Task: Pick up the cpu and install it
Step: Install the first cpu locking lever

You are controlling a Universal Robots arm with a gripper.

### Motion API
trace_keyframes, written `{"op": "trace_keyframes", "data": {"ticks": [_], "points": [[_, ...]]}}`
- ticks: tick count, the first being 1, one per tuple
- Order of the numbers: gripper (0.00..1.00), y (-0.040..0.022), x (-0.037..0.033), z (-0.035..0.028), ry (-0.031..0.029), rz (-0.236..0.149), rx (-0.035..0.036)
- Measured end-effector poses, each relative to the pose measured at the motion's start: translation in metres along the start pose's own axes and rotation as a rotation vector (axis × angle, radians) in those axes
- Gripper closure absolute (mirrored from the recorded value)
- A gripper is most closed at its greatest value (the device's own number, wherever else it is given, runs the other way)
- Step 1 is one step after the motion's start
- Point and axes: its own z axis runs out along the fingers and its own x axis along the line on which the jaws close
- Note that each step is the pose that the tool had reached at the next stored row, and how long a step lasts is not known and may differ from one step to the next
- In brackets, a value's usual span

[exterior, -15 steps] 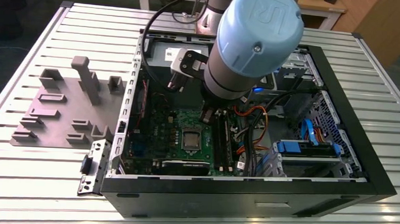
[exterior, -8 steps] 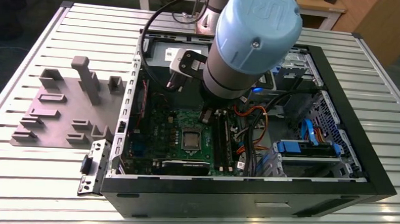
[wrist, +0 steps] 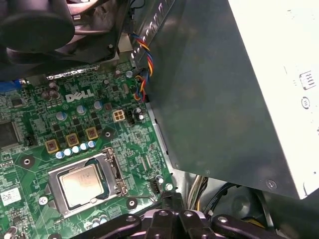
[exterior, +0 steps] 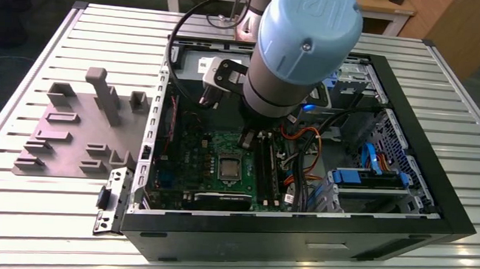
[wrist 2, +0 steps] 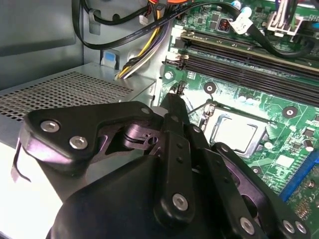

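Note:
The cpu (exterior: 229,168) (wrist 2: 234,133) (wrist: 81,185), a small silvery-grey square, lies flat in the socket frame (wrist: 113,172) of the green board (exterior: 198,151) inside the open computer case (exterior: 301,231). My gripper (exterior: 249,137) (wrist 2: 173,98) (wrist: 172,197) hangs over the board just beside the socket, toward the grey power supply box. Its black fingers come together at a narrow tip with nothing between them. It stands clear of the cpu, a short way off the socket's corner.
A large grey power supply box (wrist: 224,99) (wrist 2: 65,89) stands close beside the gripper. Memory slots (wrist 2: 239,59), bundled cables (exterior: 304,152) and a black fan (wrist: 35,25) crowd the board. Blue drive bays (exterior: 368,176) stand in the case's right side. A grey fixture plate (exterior: 78,133) lies outside, at the exterior view's left.

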Motion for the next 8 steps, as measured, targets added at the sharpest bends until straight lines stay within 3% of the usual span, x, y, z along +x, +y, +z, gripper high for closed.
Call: {"op": "trace_keyframes", "data": {"ticks": [3,8], "points": [[0.89,0.0002,-0.0005,-0.0011,0.0030,0.000,0.0014],[0.89,0.0005,-0.0009,-0.0028,0.0275,0.000,0.0103]]}}
